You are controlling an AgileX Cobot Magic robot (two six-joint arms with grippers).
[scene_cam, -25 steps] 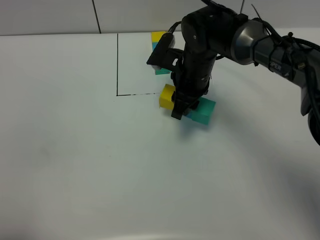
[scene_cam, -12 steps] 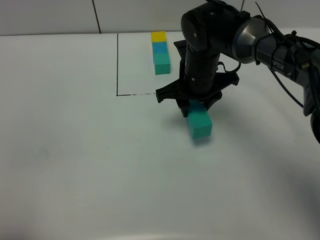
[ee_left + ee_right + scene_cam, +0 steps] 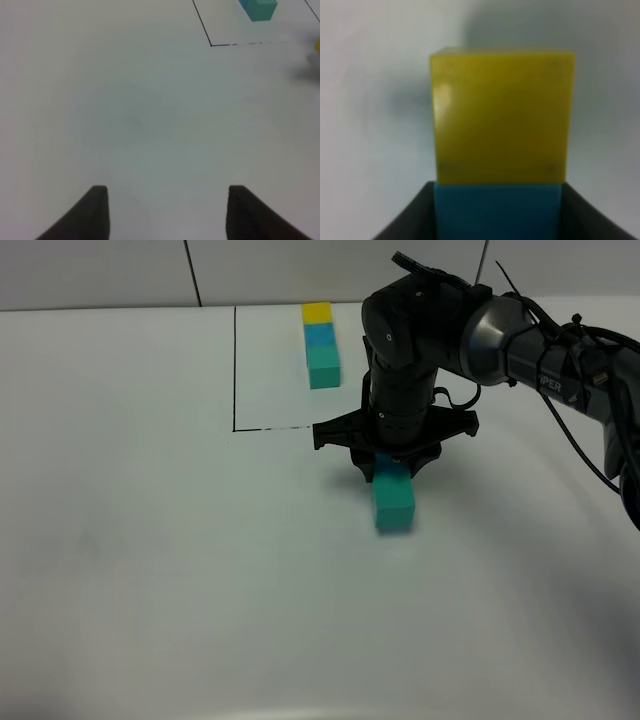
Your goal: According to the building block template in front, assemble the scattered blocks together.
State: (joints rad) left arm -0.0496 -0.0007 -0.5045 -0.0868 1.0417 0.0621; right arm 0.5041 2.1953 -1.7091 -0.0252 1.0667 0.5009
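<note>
Evidently light, rigid, matte, the scattered blocks (image 3: 394, 502) sit joined under the right end effector (image 3: 392, 466), clamped across the blue cube's (image 3: 497, 210) flat sides; left end effector (image 3: 165, 212) empty, slightly parted.

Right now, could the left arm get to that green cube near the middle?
Probably not easily: the right arm's gripper stands right over the row, shut on the blue cube beside the green cube, crowding it.

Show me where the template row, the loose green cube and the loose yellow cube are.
Template row (image 3: 321, 343), exterior high view, on its blue middle cube.
Loose green cube (image 3: 394, 503), exterior high view, on its top face.
Loose yellow cube (image 3: 502, 117), right wrist view, on its large front face.
</note>
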